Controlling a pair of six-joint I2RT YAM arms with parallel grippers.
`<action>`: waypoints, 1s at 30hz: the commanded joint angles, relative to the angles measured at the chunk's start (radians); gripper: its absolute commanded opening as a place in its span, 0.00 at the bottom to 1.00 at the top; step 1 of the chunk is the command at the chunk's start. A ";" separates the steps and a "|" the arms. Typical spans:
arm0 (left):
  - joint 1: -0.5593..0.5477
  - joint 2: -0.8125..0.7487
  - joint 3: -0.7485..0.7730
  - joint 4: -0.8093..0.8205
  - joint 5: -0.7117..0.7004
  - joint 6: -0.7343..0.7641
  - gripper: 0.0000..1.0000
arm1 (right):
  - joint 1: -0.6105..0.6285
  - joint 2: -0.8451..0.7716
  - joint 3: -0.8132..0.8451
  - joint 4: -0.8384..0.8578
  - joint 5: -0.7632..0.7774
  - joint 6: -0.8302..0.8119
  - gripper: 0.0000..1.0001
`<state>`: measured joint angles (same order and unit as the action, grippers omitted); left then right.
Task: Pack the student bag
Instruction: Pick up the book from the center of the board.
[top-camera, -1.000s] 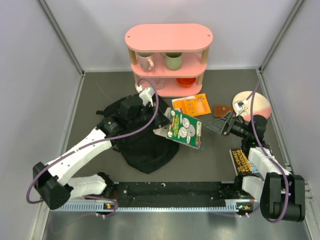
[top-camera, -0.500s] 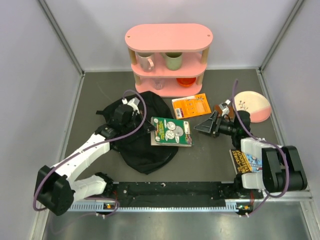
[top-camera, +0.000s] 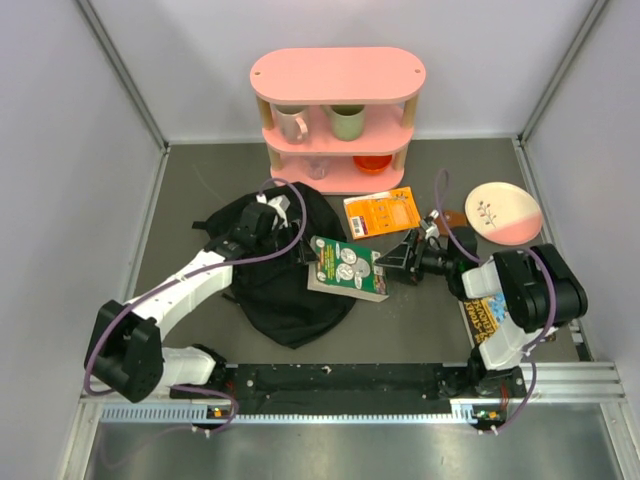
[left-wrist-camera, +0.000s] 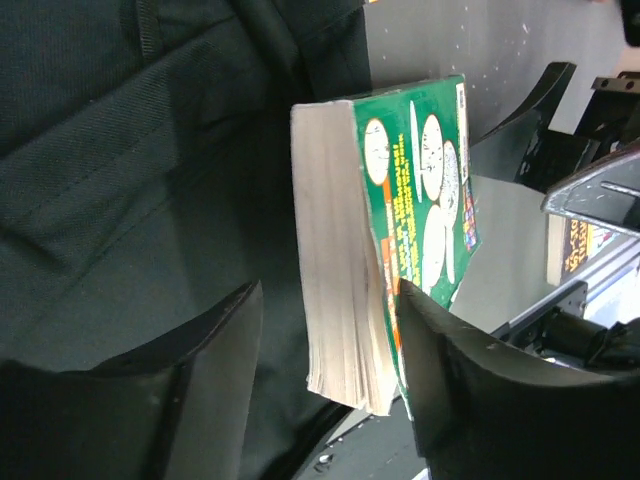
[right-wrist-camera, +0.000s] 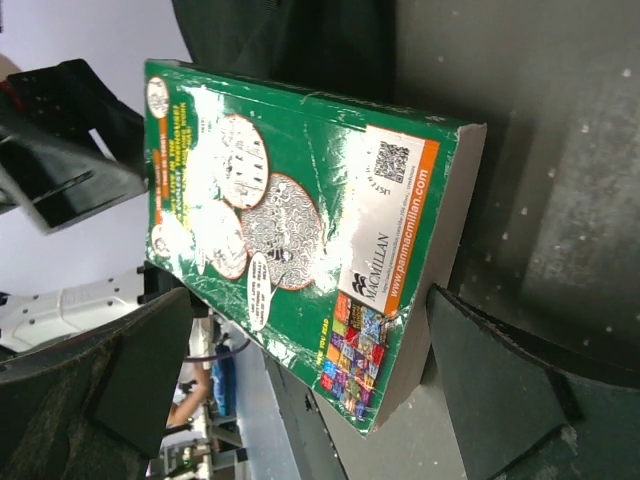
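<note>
A black student bag (top-camera: 283, 300) lies crumpled on the grey counter (top-camera: 400, 335), left of centre, in front of a pink shelf (top-camera: 337, 75). A green paperback book (top-camera: 347, 266) rests tilted on the bag's right edge. The left end effector (left-wrist-camera: 325, 292) straddles one end of the book, its jaws partly spread, with a gap beside the page edges. The right end effector (right-wrist-camera: 310, 298) stands spread wide around the book's opposite end.
</note>
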<state>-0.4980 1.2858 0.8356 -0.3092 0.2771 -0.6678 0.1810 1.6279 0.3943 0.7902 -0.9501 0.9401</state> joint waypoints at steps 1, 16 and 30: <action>0.006 -0.029 -0.016 0.019 -0.029 0.050 0.74 | 0.021 0.055 0.018 0.119 0.030 0.015 0.99; 0.006 0.046 -0.066 0.301 0.195 -0.027 0.88 | 0.043 0.119 0.023 0.175 0.036 0.052 0.99; 0.006 0.087 -0.066 0.392 0.326 -0.069 0.00 | 0.043 0.083 -0.002 0.244 0.019 0.101 0.99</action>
<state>-0.4877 1.4113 0.7662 0.0128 0.5381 -0.7391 0.2070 1.7443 0.3923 0.9333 -0.9096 1.0283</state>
